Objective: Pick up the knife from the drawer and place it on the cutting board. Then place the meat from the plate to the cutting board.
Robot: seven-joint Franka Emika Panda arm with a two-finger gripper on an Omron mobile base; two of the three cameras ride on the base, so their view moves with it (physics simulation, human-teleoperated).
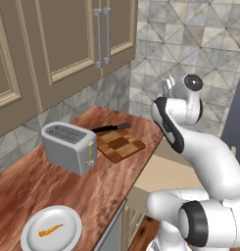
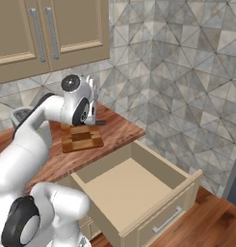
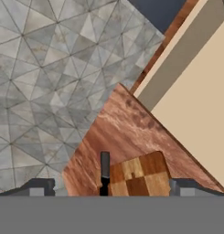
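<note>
Above the cutting board (image 3: 140,176), the gripper (image 3: 106,188) has its jaws apart and empty. The knife (image 1: 110,128) already lies across the board's far edge, so the meat (image 1: 50,230) on the plate (image 1: 67,218) seems next, calling for a swing past the toaster (image 1: 69,146).

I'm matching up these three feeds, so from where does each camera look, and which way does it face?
Left base view: behind the arm to its left, looking forward and down at the counter with toaster, plate, meat, cutting board and knife; the white arm fills its right.
Right base view: behind to the right, looking over the open drawer; the arm rises at left.
Hand view: on the hand, looking along the tool at the board's corner.
All three share the board and knife.
</note>
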